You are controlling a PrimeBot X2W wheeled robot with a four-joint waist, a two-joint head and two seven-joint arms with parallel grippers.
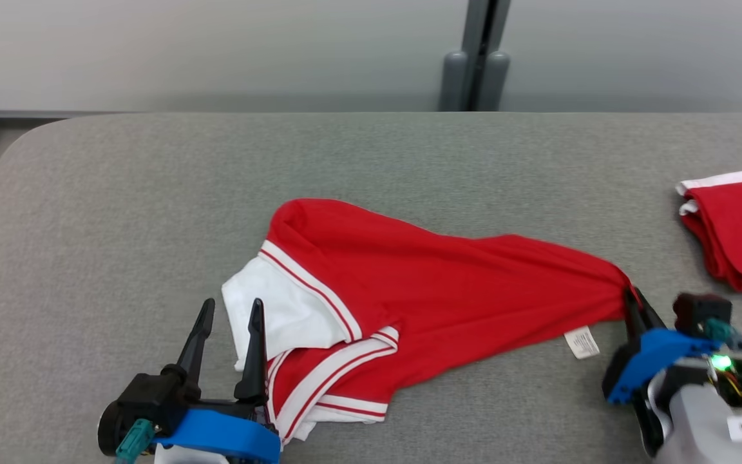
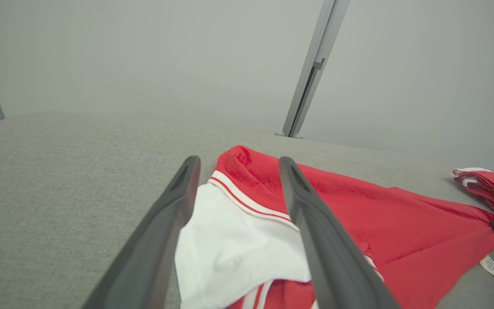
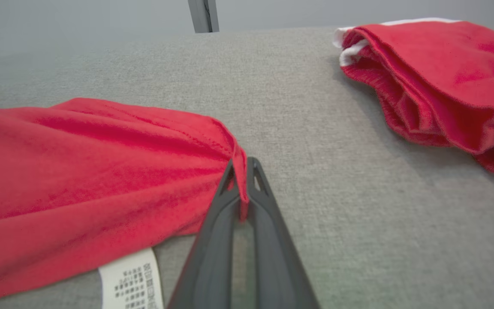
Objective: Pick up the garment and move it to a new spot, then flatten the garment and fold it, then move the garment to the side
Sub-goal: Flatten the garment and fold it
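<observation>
Barely begun: the right claw [image 1: 630, 295] is clenched on 1 corner of the crumpled garment [image 1: 422, 283], the left claw [image 1: 232, 304] gapes beside it, and flattening and folding are not yet done.

Garment [image 1: 448, 283] red, white panel, red-white striped trim; table [image 1: 152, 193] grey; label [image 1: 581, 341] white.

1. A grey, cloth-covered desk [image 1: 152, 193] is stretching across the scene.
2. A folded red cloth [image 1: 741, 225] with white trim is lying at the desk's right side.
3. A grey upright post [image 1: 474, 38] is standing behind the desk's far edge, against a pale wall [image 1: 216, 45].
</observation>
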